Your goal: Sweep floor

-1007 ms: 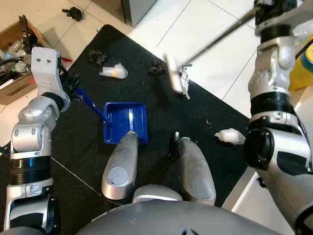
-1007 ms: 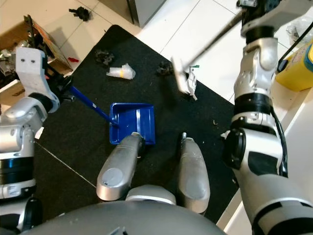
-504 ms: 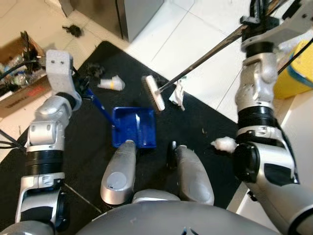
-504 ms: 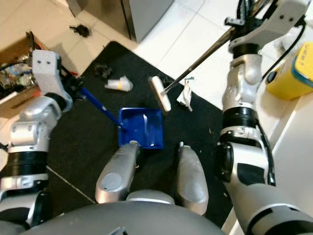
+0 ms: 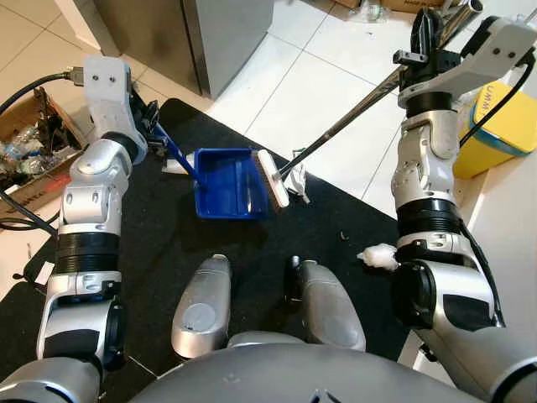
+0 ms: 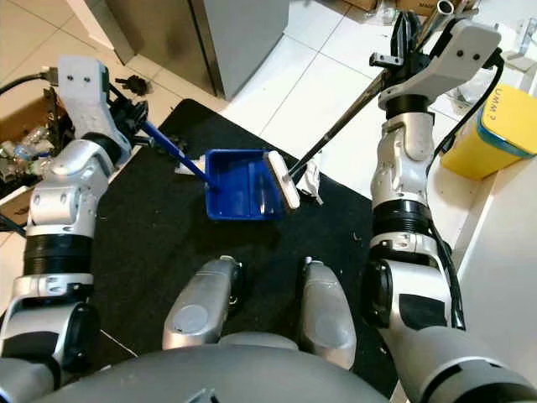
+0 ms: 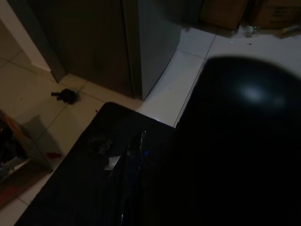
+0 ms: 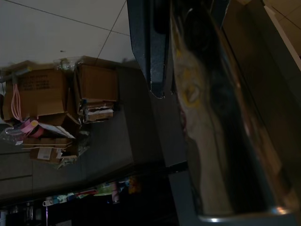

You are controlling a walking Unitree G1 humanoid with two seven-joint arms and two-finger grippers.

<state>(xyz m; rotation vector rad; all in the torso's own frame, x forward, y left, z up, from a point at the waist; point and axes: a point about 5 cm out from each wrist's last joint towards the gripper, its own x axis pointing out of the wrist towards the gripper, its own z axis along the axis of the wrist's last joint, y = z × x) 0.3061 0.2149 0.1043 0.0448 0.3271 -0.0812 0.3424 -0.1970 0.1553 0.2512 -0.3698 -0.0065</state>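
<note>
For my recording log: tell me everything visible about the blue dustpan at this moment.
The dustpan is glossy blue plastic, a shallow rectangular tray with raised walls and a long blue handle rising toward the left gripper, which holds it. It lies on the black mat, its open edge facing the robot's right. The broom head, dark-bristled, lies against that open edge, on a metal pole held by the right gripper.

The yellow plastic bin with a blue rim [image 6: 500, 117], standing on the white tiled floor [image 6: 336, 80] to the right of the black mat [image 6: 159, 243], carries short dark lettering on its side; only something like "UM" can be made out. The print on the brown cardboard boxes [image 8: 51, 87] is too blurred to read.
</note>
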